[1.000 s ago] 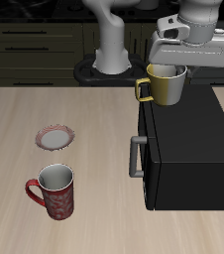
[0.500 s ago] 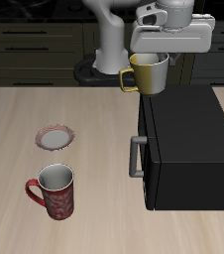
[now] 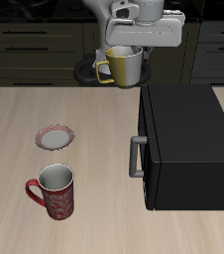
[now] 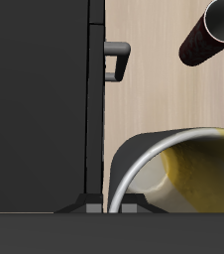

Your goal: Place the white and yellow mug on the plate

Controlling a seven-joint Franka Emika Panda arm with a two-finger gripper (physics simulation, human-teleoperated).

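Note:
My gripper (image 3: 127, 46) is shut on the rim of the white and yellow mug (image 3: 123, 66) and holds it high in the air, above the back part of the table and beside the black microwave's back corner. The mug hangs upright with its yellow handle pointing away from the microwave. In the wrist view its pale rim and yellow inside (image 4: 188, 179) fill the lower right of the frame close to the camera. The plate (image 3: 55, 137), small and round with a white centre and reddish-pink rim, lies on the table well below and nearer the front than the mug.
A black microwave (image 3: 188, 144) with a grey door handle (image 3: 135, 157) stands on the table; it also shows in the wrist view (image 4: 40, 99). A dark red patterned mug (image 3: 54, 191) stands near the front edge, also in the wrist view (image 4: 213, 30).
The gripper has carried the mug up off the microwave's top and sideways away from it, toward the plate's side of the table.

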